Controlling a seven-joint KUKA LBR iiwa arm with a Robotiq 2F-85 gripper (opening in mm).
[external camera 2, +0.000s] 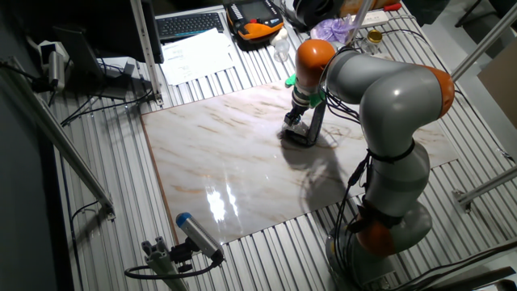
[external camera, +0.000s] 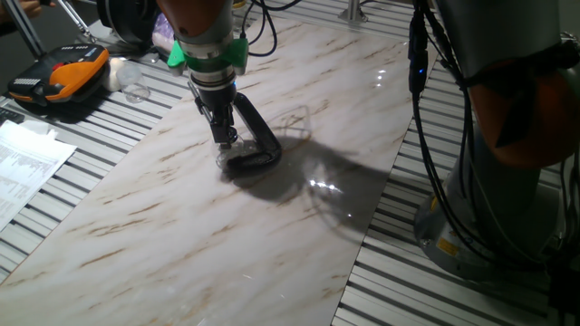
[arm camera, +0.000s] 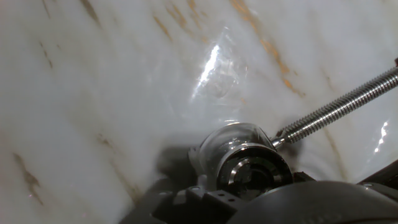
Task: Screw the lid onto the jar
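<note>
Marble tabletop (external camera: pixel 163 217) carried the black clamp (external camera: pixel 256 145), whose threaded screw (arm camera: pixel 339 109) pressed against the jar (arm camera: pixel 233 140). My end effector (external camera: pixel 224 139) stood directly over the jar, with the lid (arm camera: pixel 252 171) at its mouth; I could not tell whether its fingers were clenched.

Arm bends over from its base, last link pointing straight down. Orange wrist joint above a green collar, tool (external camera: pixel 224 138) hanging vertical beneath. Dark fingers (external camera: pixel 220 122) held well apart, tips low near the worktop (external camera: pixel 181 217). Hand view: finger roots are a dark blur along the bottom edge; whether the jaws grip anything cannot be told.
</note>
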